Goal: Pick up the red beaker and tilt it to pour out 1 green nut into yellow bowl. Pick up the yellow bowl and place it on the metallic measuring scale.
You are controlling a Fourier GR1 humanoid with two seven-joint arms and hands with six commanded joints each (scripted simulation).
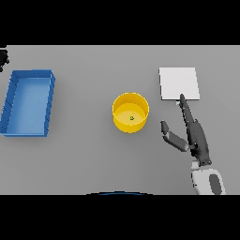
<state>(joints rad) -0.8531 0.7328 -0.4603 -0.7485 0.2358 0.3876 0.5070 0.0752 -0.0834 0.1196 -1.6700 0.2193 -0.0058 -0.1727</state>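
Note:
The yellow bowl (131, 112) stands on the table near the middle, with a small green nut (132, 118) lying inside it. The metallic measuring scale (179, 83), a pale square plate, lies flat at the back right. My right hand (194, 133) is open to the right of the bowl, fingers stretched toward the scale's near edge and thumb pointing at the bowl, touching nothing. My left hand (3, 58) shows only as a dark bit at the far left edge. No red beaker is in view.
A blue rectangular tray (48, 101) lies at the left side of the table, with nothing in it.

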